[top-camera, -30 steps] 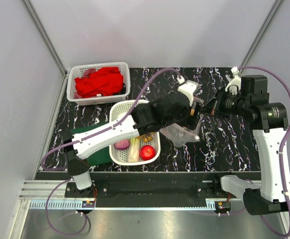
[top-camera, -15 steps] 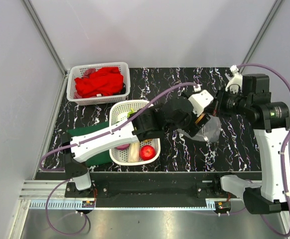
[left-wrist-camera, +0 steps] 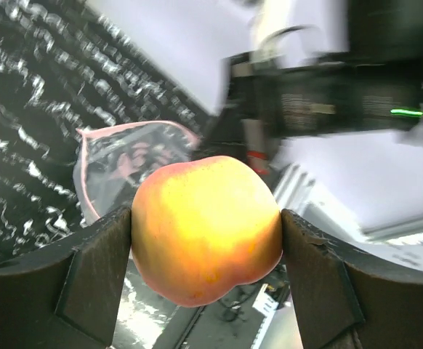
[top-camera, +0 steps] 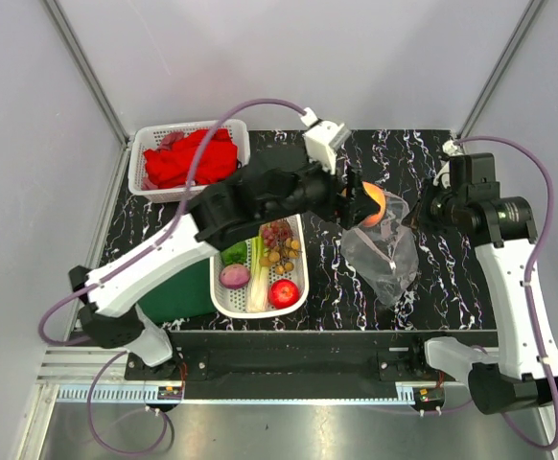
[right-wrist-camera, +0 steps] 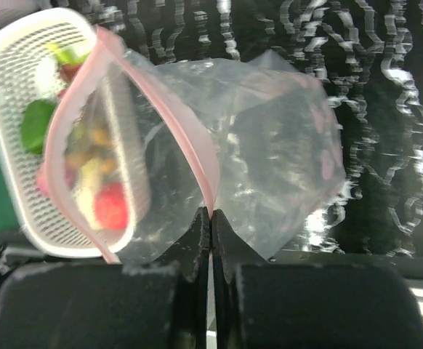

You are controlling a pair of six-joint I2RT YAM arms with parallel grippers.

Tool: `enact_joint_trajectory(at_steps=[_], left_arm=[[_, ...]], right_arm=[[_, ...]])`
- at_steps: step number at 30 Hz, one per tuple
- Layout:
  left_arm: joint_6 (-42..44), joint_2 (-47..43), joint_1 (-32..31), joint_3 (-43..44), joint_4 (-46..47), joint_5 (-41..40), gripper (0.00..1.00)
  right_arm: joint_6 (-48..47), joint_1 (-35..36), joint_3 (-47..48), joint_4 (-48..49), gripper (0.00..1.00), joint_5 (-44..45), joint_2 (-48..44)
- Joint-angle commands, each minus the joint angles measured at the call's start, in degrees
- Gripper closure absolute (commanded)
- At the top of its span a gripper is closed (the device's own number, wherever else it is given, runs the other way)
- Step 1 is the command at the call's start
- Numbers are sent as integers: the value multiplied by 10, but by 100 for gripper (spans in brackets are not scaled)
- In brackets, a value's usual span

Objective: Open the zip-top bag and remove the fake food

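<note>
Orange, the peach point(left-wrist-camera: 206, 229) is clamped in the wide-spread left gripper point(top-camera: 363, 203) over the mouth of the zip-top bag point(top-camera: 384, 259), whose pink rim is pinched by the closed right gripper point(right-wrist-camera: 210, 222), with the white basket point(top-camera: 245, 313) lying left and nearer on the table point(top-camera: 452, 278).

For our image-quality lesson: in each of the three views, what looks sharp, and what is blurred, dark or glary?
Top view: evenly lit, sharp except for the blurred left arm, the peach plain. Left wrist view: peach and left gripper fairly crisp, everything behind smeared. Right wrist view: right gripper dark and soft, zip-top bag hazy with pale glare, basket blurred.
</note>
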Motion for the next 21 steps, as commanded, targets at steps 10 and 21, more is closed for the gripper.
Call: enact_joint_trajectory(at_steps=[10,21], left_arm=[[-49,-146,132,-234,-107,-166,100],[8,-36,256,-330,-10,-197,100]], right_arm=[[-30,2,209,-79,100,227,94],[-23,1,195,-19,100,302,176]])
